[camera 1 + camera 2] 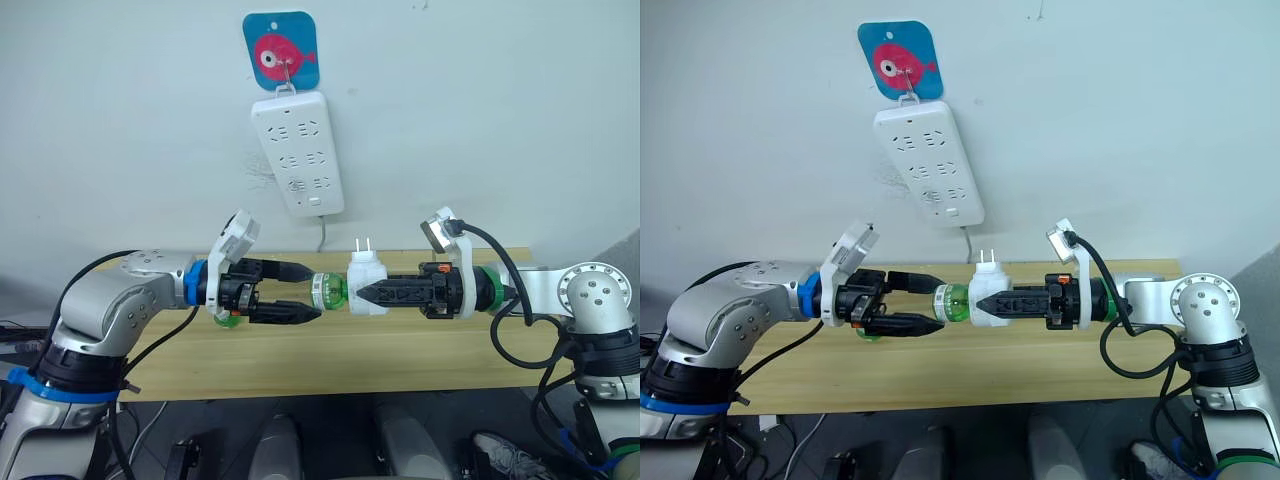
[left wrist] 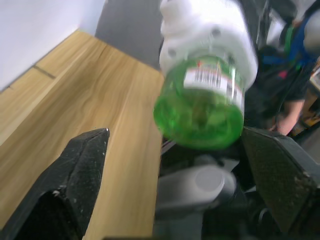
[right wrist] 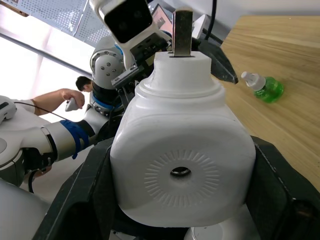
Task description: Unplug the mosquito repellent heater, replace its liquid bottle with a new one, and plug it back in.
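Left eye view: the right gripper (image 1: 362,293) pinches the white heater (image 1: 366,283) from the side, holding it in the air above the wooden table (image 1: 330,355) with its prongs pointing up. A green bottle (image 1: 327,291) is screwed into the heater and sticks out toward the left gripper (image 1: 312,291), whose fingers are spread above and below the bottle's end. A white power strip (image 1: 299,152) hangs on the wall under a blue fish hook plate (image 1: 280,50).

Left wrist view: the bottle's round green base (image 2: 200,117) sits between the two spread black fingers (image 2: 82,160), not clearly touching either.

Right wrist view: both fingers press the heater's sides, its round vent (image 3: 181,172) facing the camera. A second green bottle (image 3: 264,86) lies on the table. A person's arm (image 3: 52,100) shows in the background.
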